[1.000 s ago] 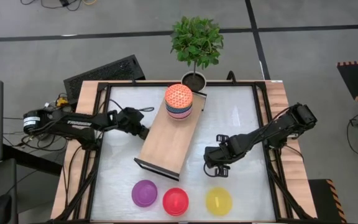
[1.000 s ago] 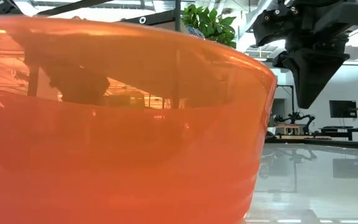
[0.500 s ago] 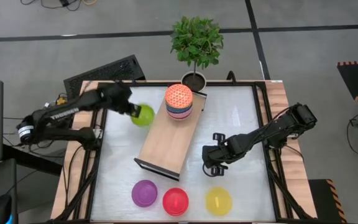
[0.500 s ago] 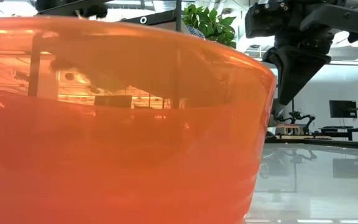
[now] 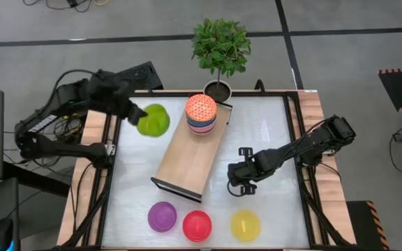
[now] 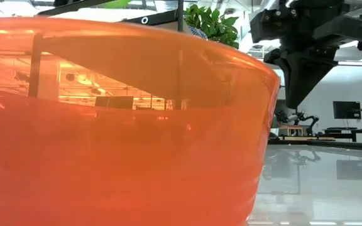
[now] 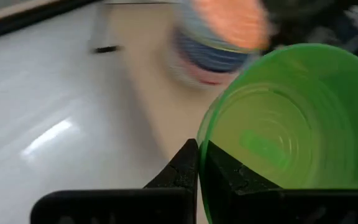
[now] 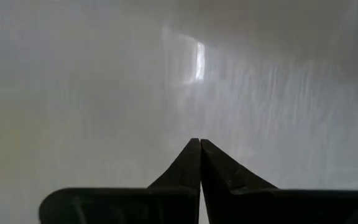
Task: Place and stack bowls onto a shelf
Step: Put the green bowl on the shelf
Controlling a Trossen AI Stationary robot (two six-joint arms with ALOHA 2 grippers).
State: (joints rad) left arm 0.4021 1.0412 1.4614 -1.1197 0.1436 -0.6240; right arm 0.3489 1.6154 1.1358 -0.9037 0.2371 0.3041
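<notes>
Grey floor surrounds the white table in the high view, where the shelf lies diagonally at centre with a stack of patterned bowls on its upper end. Upper left, the left gripper carries the green bowl, raised just beside the shelf. The right gripper waits right of centre. Purple bowl, red bowl and yellow bowl sit along the bottom, so most of the job seems left. Low view: the red bowl fills the frame, with the right arm at upper right. Left wrist view: fingers pinch the green rim. Right wrist view: fingers closed together over bare table.
</notes>
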